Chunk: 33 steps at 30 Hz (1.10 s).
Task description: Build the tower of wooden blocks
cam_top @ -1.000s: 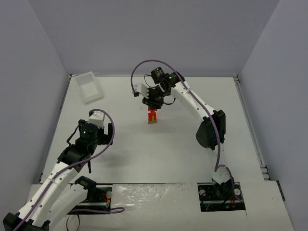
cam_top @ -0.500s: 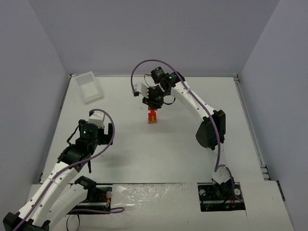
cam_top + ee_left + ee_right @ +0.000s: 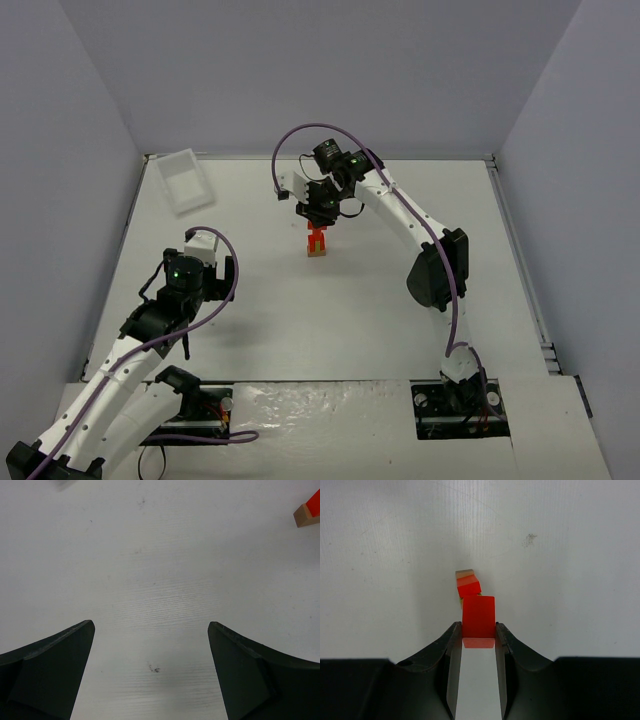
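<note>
Right gripper [image 3: 479,631]: my two fingers are clamped on a small red block [image 3: 479,616], one finger flat against each side of it.
Wood block tower [image 3: 318,243]: it stands on the white surface [image 3: 350,310] toward the far middle, directly under my right gripper; red pieces sit on a tan base.
Right wrist view only: the held red block sits over the tower's upper red piece, with the tan base peeking out just beyond. I cannot tell whether the block touches the stack.
Top view only: the tower stands upright, and my right arm arches over it from the right.
Left gripper [image 3: 151,625]: its fingers are spread wide apart with nothing between them, hovering over bare surface at the near left, well apart from the tower.
Left wrist view only: a tan and red corner of the tower shows at the upper right edge.
Clear tray [image 3: 182,181]: it lies at the far left corner, tilted, and is seen clearly only from above.
</note>
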Each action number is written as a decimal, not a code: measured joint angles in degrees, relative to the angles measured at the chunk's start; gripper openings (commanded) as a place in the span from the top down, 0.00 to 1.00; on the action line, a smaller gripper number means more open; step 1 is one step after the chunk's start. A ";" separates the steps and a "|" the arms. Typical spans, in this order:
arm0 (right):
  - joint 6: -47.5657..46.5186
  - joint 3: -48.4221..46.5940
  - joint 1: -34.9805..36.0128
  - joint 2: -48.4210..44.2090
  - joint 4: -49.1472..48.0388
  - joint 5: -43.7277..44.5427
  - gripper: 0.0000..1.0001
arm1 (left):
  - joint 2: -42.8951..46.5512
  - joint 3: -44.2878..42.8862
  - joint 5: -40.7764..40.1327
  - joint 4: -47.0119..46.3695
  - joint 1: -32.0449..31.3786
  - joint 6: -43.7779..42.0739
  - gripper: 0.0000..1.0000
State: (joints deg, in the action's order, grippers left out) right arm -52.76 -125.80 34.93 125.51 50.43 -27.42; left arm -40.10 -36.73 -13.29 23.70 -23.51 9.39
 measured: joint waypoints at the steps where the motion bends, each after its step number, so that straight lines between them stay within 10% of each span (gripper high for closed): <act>1: 0.02 0.00 -0.01 0.00 0.00 0.00 0.75 | 0.00 0.00 -0.01 0.00 0.00 0.00 0.04; 33: 0.25 -0.09 0.01 0.07 0.00 0.00 0.63 | 0.02 0.00 -0.01 0.00 0.00 0.00 0.04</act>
State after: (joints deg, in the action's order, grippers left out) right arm -52.51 -125.89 34.94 125.58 50.43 -27.42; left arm -40.07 -36.73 -13.30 23.71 -23.51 9.39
